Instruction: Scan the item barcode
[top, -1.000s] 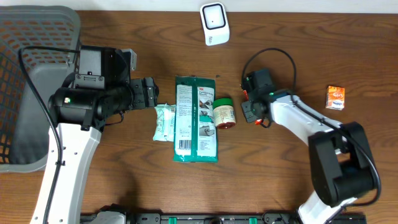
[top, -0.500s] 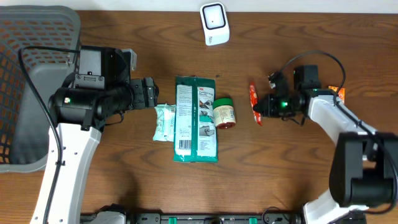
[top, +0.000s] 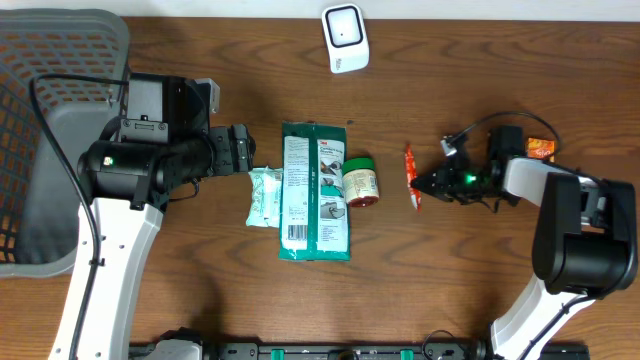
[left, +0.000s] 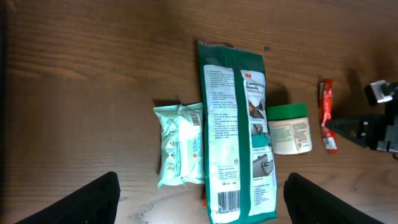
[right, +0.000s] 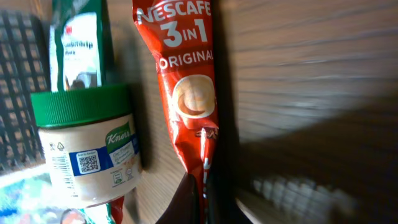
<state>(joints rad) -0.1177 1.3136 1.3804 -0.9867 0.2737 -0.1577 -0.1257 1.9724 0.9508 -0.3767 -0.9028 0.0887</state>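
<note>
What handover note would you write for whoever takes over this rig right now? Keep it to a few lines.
Open and empty, the left gripper hovers by the wipes.
The right gripper is shut on the middle of the sachet, right of the jar.
The scanner stands at the far edge, apart from the sachet.
Done: sachet gripped. Left: show its barcode to the scanner.

White arms (top: 110, 250), black joints (top: 130, 170), cables (top: 62, 125)

Wood table (top: 450, 280) bearing green pouch (top: 316, 190), jar (top: 360, 181)
</note>
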